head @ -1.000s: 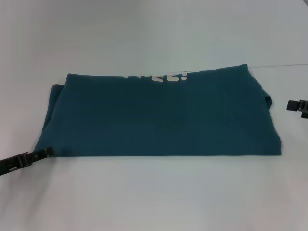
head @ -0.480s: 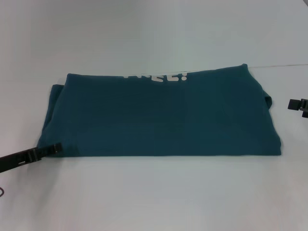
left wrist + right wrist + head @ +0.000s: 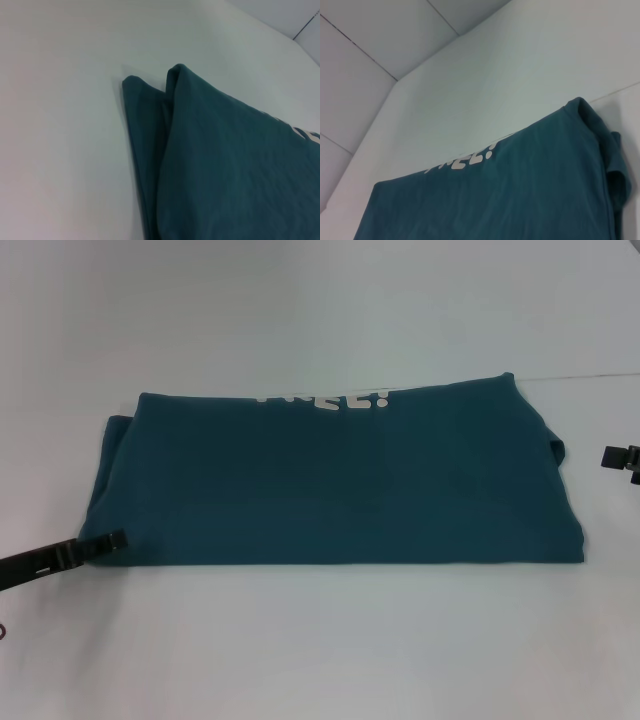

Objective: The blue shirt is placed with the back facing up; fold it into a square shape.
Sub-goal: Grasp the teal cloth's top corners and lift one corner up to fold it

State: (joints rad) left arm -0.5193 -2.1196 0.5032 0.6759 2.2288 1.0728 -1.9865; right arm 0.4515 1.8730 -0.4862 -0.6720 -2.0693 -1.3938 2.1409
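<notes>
The left end effector (image 3: 118, 538), its opening impossible to tell, has crept onto the near-left corner of the folded teal-blue cotton shirt (image 3: 340, 485) lying on the white desk (image 3: 320, 640), likely preparing another fold.

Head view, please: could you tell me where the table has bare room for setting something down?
The table is bare beyond the blue shirt, and in front of it. It is crowded at the shirt's near-left corner, where the left gripper sits, and tighter beside its right edge, near the right gripper.
</notes>
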